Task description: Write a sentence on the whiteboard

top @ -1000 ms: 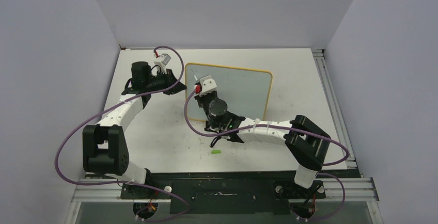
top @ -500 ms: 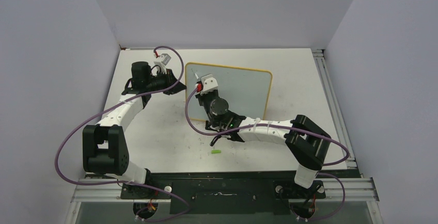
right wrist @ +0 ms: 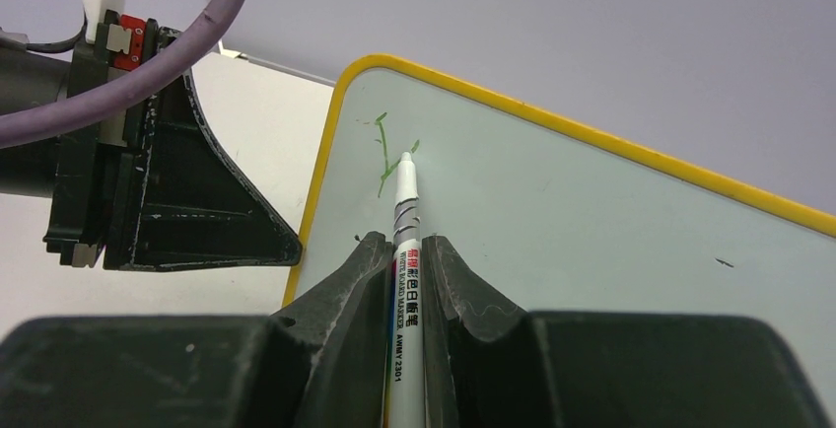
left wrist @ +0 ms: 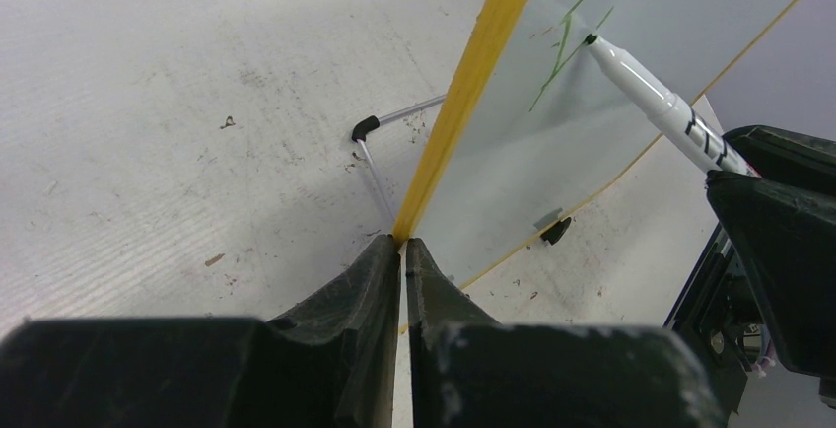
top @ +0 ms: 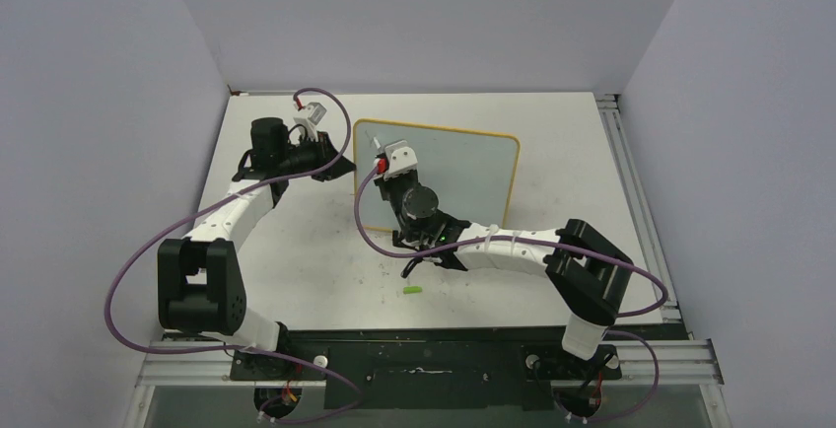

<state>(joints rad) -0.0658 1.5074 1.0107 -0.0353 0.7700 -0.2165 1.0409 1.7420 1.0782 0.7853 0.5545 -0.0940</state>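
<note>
Right now I see the whiteboard [top: 463,167] standing propped on the table [top: 296,250], around the middle and toward the far side, its face turned to the arms. My left gripper [left wrist: 402,246] has its fingers closed on the yellow frame at the board's left edge, pinching it between the tips. From that wrist view a black clip foot [left wrist: 365,130] on a thin wire leg sticks out behind the frame, and a second foot [left wrist: 555,231] shows at the far edge.

My right gripper [right wrist: 406,246] is clamped around a white marker [right wrist: 405,201], which points forward from between the fingers with its tip touching the board near the upper left corner. The sentence [right wrist: 384,157] amounts to only a few thin green strokes there, roughly a "Y", just beside the tip.

A small green cap [top: 412,291] lies on the table near the right forearm, apart from the board.
</note>
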